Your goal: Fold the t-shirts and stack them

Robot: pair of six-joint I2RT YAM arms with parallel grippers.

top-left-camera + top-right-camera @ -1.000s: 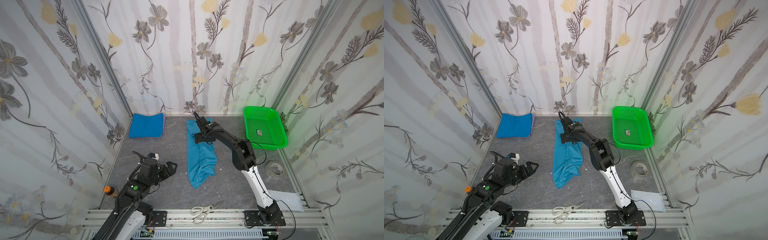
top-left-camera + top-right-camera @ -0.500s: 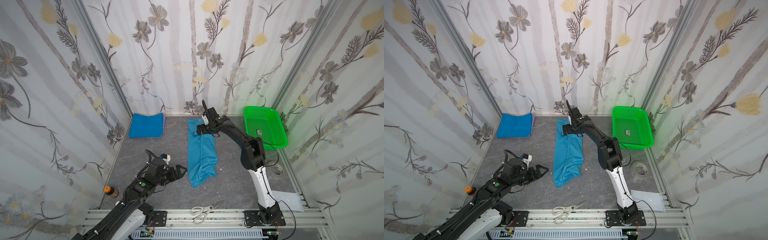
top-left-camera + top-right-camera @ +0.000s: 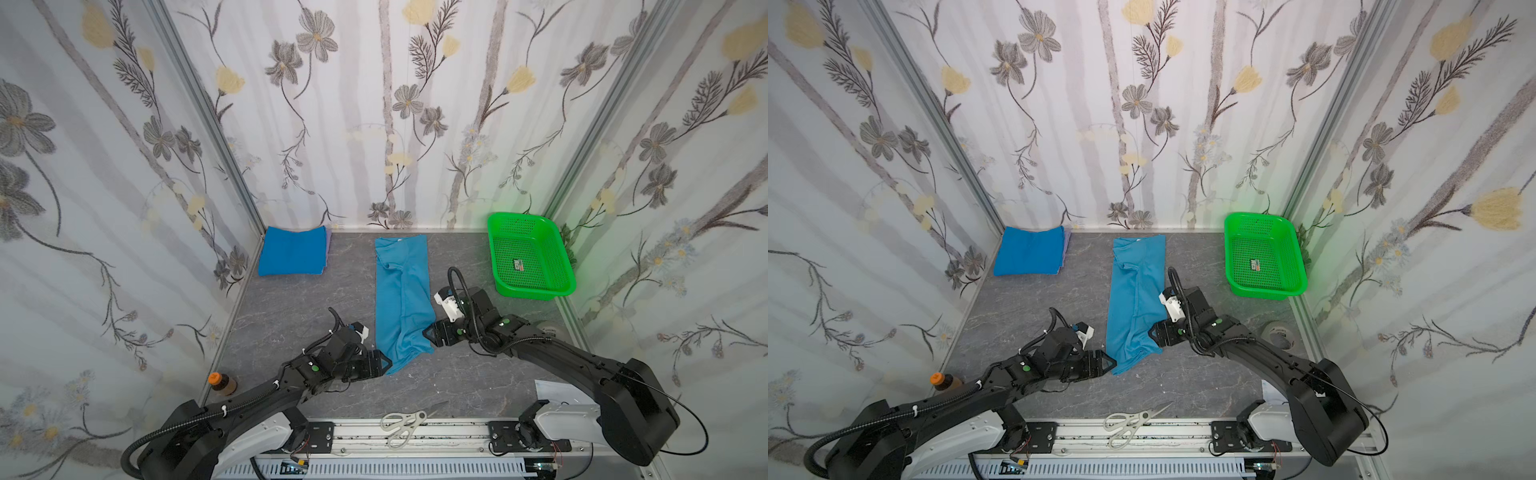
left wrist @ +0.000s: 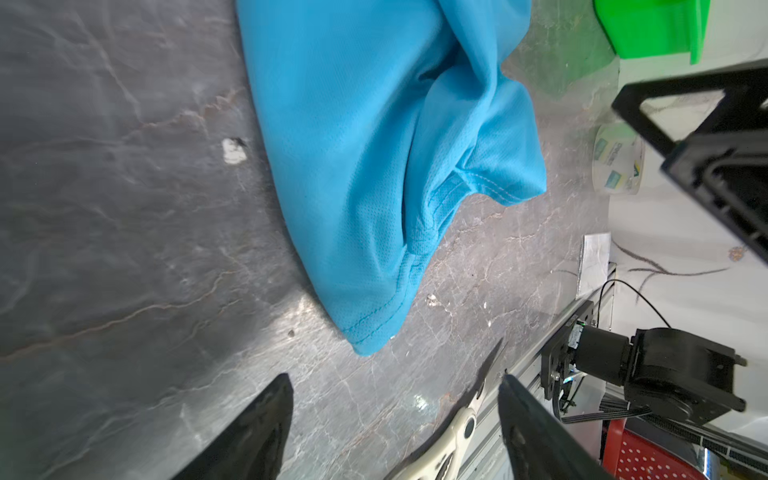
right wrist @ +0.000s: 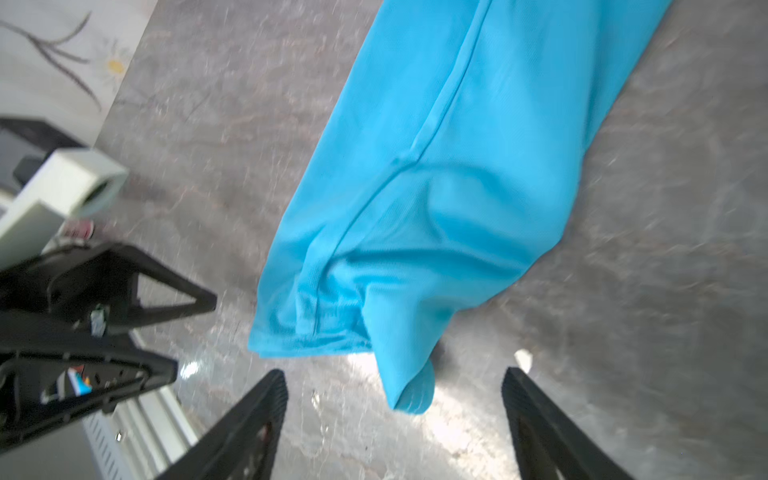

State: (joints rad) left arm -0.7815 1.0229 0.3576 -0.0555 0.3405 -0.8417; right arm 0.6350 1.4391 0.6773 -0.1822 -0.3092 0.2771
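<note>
Currently: sky-blue t-shirt laid out, both tools at its hem.
Worktop (image 3: 291, 324), grey marbled; sky-blue t-shirt (image 3: 401, 291) at its middle, a narrow strip, long axis running from back wall to front rail, neck end at the wall, rumpled hem nearest the arms; folded stack (image 3: 291, 251) of royal-blue t-shirts in the back left corner, well apart; left tool (image 4: 395, 378) spread, empty, just short of the hem's left corner; right tool (image 5: 393, 373) spread, empty, at its right corner.
</note>
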